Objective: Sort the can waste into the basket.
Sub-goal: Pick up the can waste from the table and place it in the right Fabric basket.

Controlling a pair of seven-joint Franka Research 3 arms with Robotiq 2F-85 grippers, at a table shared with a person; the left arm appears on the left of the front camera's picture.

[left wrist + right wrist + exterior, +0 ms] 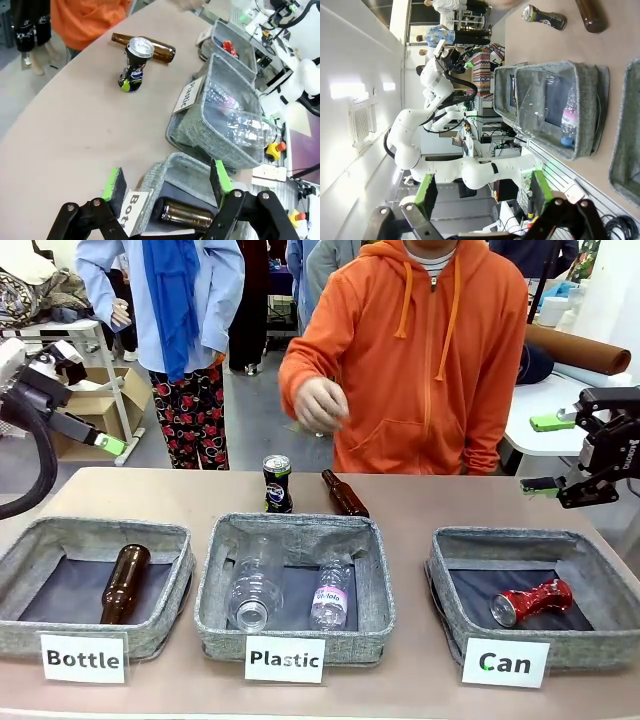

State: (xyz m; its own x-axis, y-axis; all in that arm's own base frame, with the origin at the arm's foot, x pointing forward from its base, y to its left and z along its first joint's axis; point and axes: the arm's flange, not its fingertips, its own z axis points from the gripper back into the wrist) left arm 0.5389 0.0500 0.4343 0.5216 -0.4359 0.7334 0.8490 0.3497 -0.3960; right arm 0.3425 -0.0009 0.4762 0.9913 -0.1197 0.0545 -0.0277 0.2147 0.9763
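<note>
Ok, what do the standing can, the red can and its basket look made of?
The standing can looks like thin metal, with a silver top and a glossy dark printed wall. The red can is probably thin metal too: shiny with bright highlights, its sides dented and uneven. The basket looks like matte grey woven fabric with soft-looking walls.

Between my left jaws, the brown glass bottle (186, 215) shows only its middle. The grey basket (172, 167) and one jaw cover the rest, and the label reads just "Bot". Past my right jaws, the "Can" basket (626, 135) is cut by the picture's edge. The loose brown bottle (591, 15) runs off the top. The dark can's (545, 17) print is too small to read.
</note>
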